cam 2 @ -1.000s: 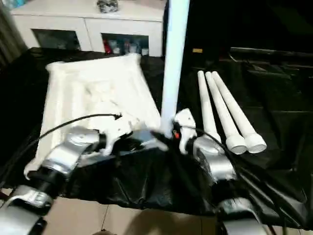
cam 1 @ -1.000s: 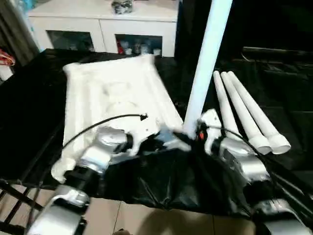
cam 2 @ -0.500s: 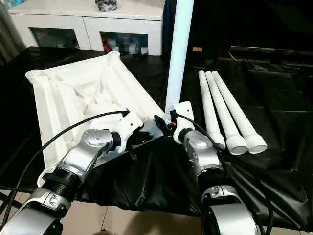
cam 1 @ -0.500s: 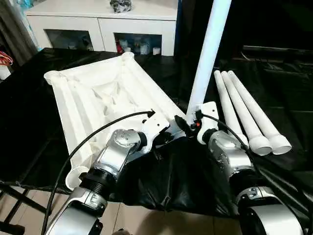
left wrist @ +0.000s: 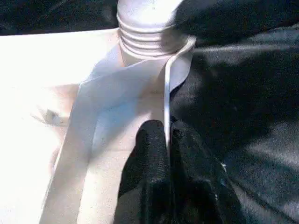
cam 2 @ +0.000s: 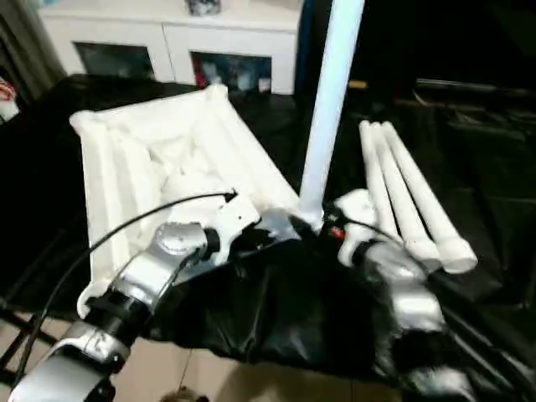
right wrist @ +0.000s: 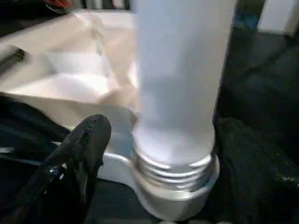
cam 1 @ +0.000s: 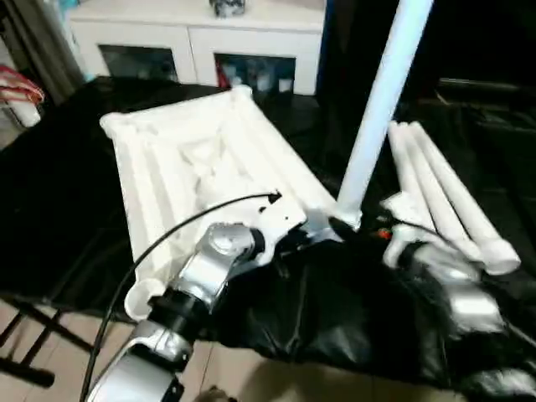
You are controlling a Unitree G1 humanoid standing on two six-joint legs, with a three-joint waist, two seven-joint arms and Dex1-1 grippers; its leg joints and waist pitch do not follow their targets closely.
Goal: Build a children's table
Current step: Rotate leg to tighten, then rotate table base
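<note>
Pinched nearly closed, my left gripper [left wrist: 167, 140] has the thin rim of the tabletop [cam 1: 193, 167] between its two black fingers [left wrist: 148, 154] — in the left wrist view the white edge runs straight into the seam between them. That tabletop lies upside down on the black cloth [cam 1: 352, 310], ribbed underside up, its far end towards the white cabinet [cam 1: 201, 38]. Part of its near edge is hidden behind my left forearm [cam 1: 205, 268] in the head views.

My right gripper [right wrist: 154, 135] stands wide, one finger [right wrist: 86, 137] on each side of the upright leg [cam 1: 381, 109], and I see a gap on both sides, so it has hold of nothing. The leg's threaded foot [right wrist: 175, 175] sits in the corner socket [left wrist: 149, 18] by my right gripper; I cannot tell how deep the threads have gone. Its upper end is cut off by the frame's edge in the head views.

Three spare legs [cam 1: 448, 197] lie side by side on the cloth to my right, touching one another. Their near ends blur into my right wrist [cam 1: 419, 251] — the head views are smeared there, and I cannot make out whether the arm touches them.
</note>
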